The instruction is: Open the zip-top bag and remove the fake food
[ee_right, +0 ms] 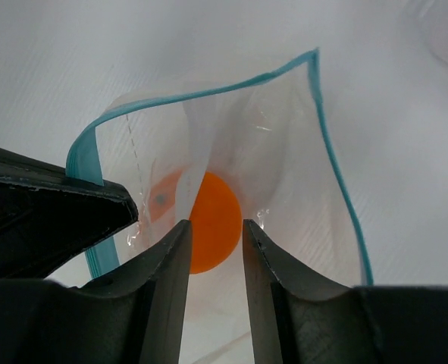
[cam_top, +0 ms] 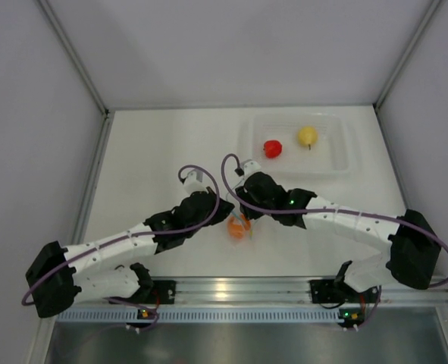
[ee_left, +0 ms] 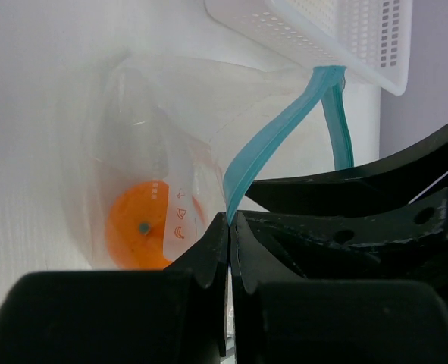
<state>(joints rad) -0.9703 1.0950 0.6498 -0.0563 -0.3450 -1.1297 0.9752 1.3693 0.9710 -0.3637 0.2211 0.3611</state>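
The zip-top bag (ee_right: 299, 152) lies on the white table with its mouth held open and its light blue zip strip (ee_left: 269, 144) pulled up. My left gripper (ee_left: 230, 221) is shut on one side of that strip. Inside the bag sits the orange fake fruit (ee_right: 214, 216), which the left wrist view shows through the plastic (ee_left: 136, 227). My right gripper (ee_right: 216, 224) stands open at the bag's mouth, its fingertips above the orange fruit. Whether they touch it I cannot tell. From above, both grippers meet over the bag (cam_top: 246, 226).
A white rectangular basket (cam_top: 337, 163) stands at the back right, holding the red fruit (cam_top: 273, 149) and the yellow pear-shaped fruit (cam_top: 308, 136). A white perforated basket wall (ee_left: 345, 38) shows close behind the bag. White walls close in the table on three sides.
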